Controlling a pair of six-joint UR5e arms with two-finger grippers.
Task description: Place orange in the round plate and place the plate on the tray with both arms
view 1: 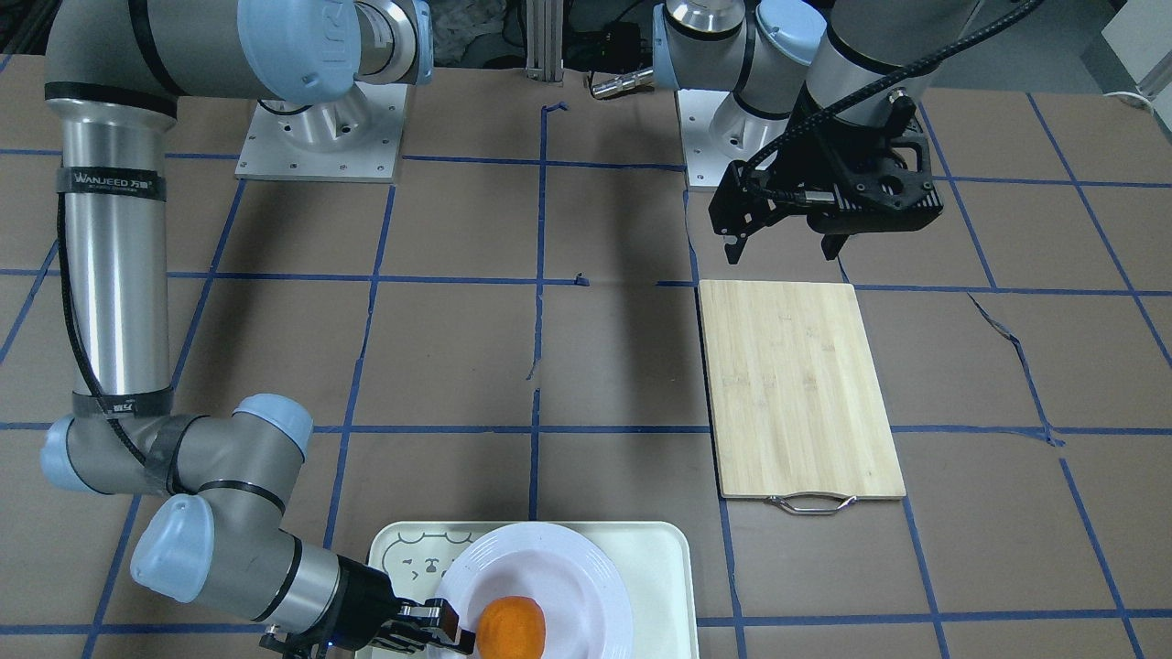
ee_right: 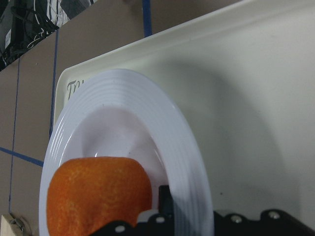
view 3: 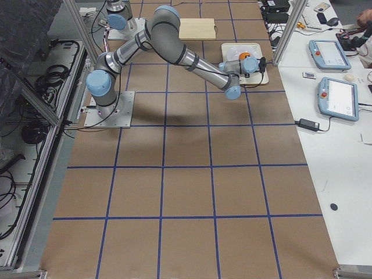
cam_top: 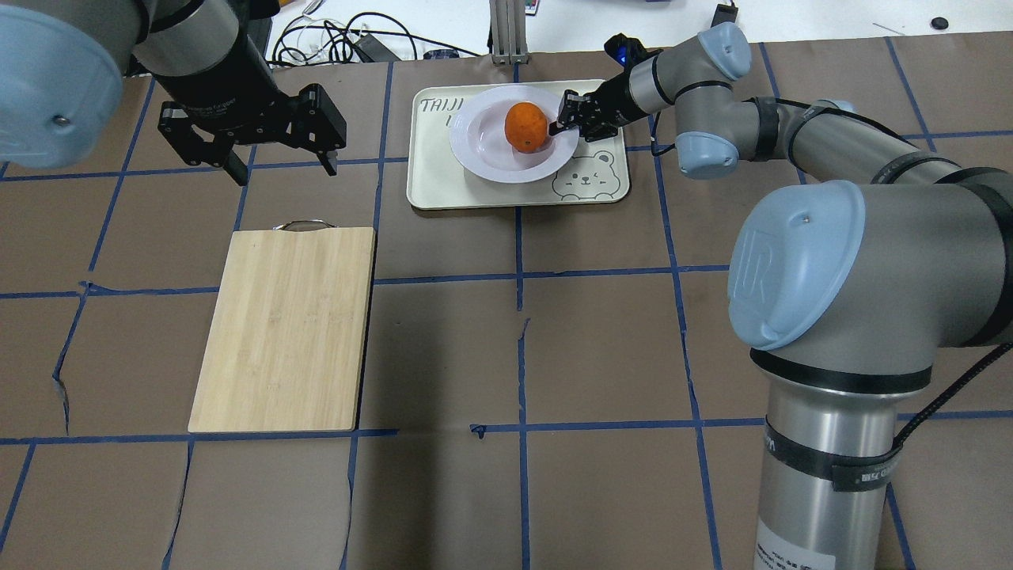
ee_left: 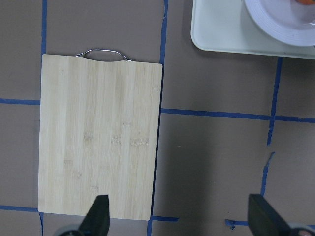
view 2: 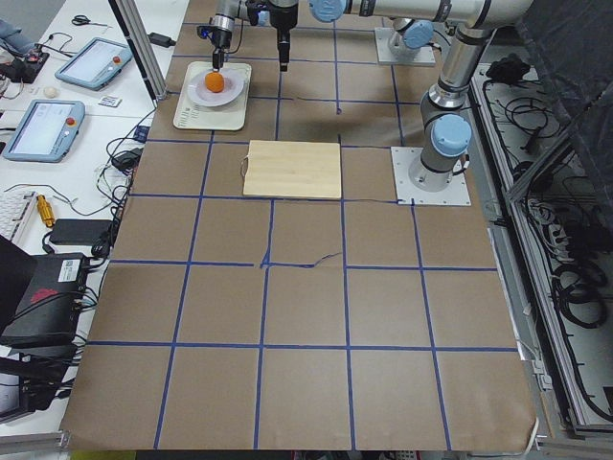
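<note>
The orange (cam_top: 526, 125) lies in the sunken centre of the white round plate (cam_top: 475, 154), and the plate rests on the cream tray (cam_top: 431, 174) at the far middle of the table. My right gripper (cam_top: 563, 120) reaches in from the right and is shut on the plate's rim beside the orange. The right wrist view shows a finger (ee_right: 165, 196) pressed on the rim (ee_right: 182, 142) next to the orange (ee_right: 96, 194). My left gripper (cam_top: 285, 172) hangs open and holds nothing above the bare table, left of the tray. Its fingertips (ee_left: 101, 214) are spread wide.
A bamboo cutting board (cam_top: 285, 328) with a metal handle lies on the left half of the table, below my left gripper. Brown paper with a blue tape grid covers the table. Cables and tablets lie beyond the far edge.
</note>
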